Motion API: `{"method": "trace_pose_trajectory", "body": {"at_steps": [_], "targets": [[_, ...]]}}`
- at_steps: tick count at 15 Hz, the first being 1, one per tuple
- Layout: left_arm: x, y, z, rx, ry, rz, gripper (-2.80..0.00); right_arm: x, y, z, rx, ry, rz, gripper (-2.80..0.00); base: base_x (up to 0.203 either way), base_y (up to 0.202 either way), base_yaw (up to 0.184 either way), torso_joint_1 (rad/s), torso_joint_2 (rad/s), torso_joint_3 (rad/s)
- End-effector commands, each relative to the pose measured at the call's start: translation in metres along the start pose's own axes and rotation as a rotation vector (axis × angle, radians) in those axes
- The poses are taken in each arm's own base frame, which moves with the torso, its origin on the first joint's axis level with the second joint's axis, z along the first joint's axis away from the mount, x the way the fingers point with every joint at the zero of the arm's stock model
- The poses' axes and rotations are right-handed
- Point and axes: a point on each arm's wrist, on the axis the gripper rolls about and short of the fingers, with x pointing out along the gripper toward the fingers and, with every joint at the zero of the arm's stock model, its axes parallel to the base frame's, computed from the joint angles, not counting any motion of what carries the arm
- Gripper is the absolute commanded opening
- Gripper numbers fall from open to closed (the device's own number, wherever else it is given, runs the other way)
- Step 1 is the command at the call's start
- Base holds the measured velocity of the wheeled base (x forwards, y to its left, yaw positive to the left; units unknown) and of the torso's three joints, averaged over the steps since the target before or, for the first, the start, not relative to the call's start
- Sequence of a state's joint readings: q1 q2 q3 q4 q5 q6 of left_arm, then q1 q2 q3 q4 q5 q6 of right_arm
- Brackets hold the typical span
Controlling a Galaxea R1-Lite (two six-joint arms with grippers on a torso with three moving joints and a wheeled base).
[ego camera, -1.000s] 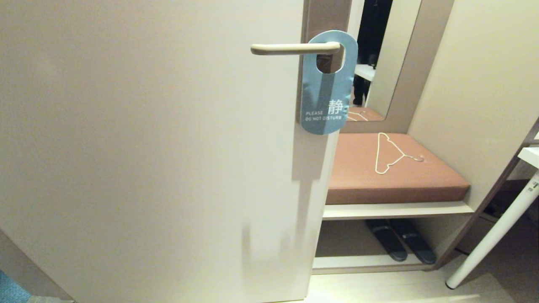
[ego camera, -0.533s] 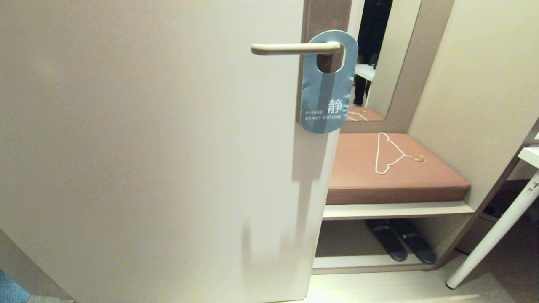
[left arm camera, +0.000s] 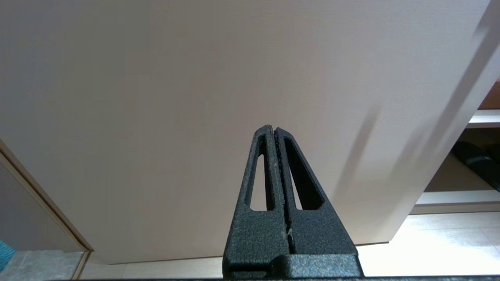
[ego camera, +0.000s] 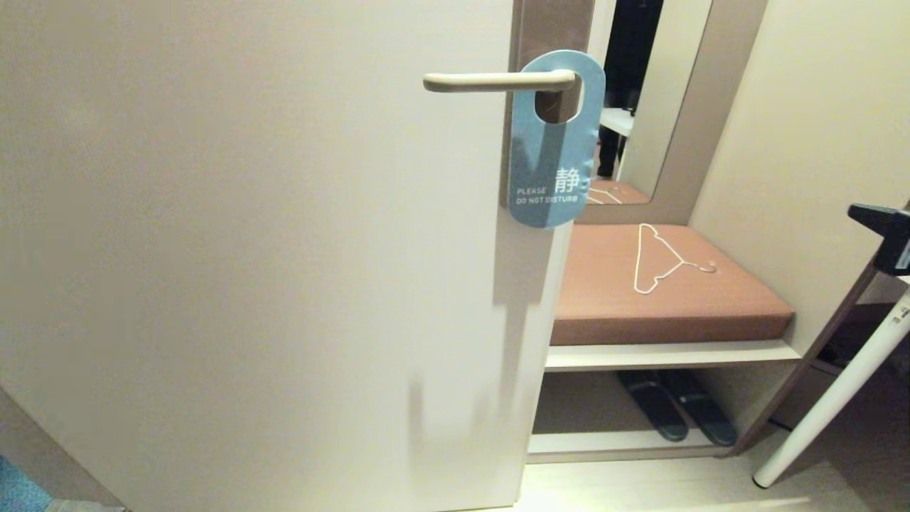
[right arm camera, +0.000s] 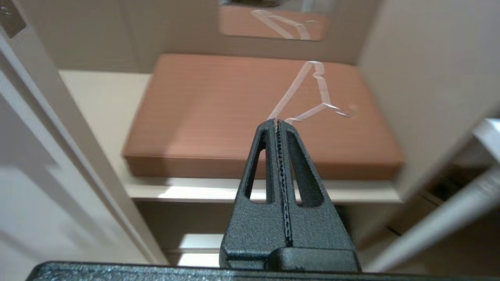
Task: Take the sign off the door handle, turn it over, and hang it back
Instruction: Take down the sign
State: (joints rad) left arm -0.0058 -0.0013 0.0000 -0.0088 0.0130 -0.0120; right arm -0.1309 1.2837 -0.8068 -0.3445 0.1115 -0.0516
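Cream-beige door handle [ego camera: 498,82] carrying the sign [ego camera: 554,142], blue face out – not yet lifted off. Left gripper [left arm camera: 274,130] pressed together, parked low by the door [ego camera: 249,249]; right gripper [right arm camera: 278,124] likewise pressed together, empty, well right of the sign. Approach step, by the look of it – next: spread those fingers and reach left to the sign's lower edge.

Right claw [ego camera: 881,235] cut off (picture's edge).

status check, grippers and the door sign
Right gripper shut, empty, right of the bench cushion. Left gripper shut, parked. Sign on door handle, blue face out. Nothing blocking.
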Motion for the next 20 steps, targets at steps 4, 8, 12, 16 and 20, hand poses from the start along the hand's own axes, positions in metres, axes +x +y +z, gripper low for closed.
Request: {"method": "trace_pose_trajectory", "body": {"at_steps": [4, 8, 12, 16, 20], "targets": [[0.0, 0.0, 0.0, 0.0, 0.001, -0.001, -2.8, 0.047, -0.001, 0.002, 0.006, 0.035, 0.231, -2.8, 0.0, 0.0, 0.0, 0.0, 0.0, 0.0], [0.0, 0.0, 0.0, -0.002, 0.001, 0.001, -2.8, 0.069, 0.001, 0.015, -0.023, -0.013, 0.487, -2.8, 0.0, 0.0, 0.0, 0.0, 0.0, 0.0], [0.0, 0.0, 0.0, -0.001, 0.001, 0.001, -2.8, 0.081, 0.003, 0.031, -0.044, -0.075, 0.735, -2.8, 0.0, 0.0, 0.0, 0.0, 0.0, 0.0], [0.0, 0.0, 0.0, 0.0, 0.001, 0.001, -2.8, 0.1, 0.01, 0.037, -0.054, -0.097, 0.938, -2.8, 0.0, 0.0, 0.0, 0.0, 0.0, 0.0], [0.0, 0.0, 0.0, 0.0, 0.001, 0.001, -2.8, 0.114, 0.026, 0.028, -0.039, -0.071, 1.057, -2.8, 0.0, 0.0, 0.0, 0.0, 0.0, 0.0]]}}
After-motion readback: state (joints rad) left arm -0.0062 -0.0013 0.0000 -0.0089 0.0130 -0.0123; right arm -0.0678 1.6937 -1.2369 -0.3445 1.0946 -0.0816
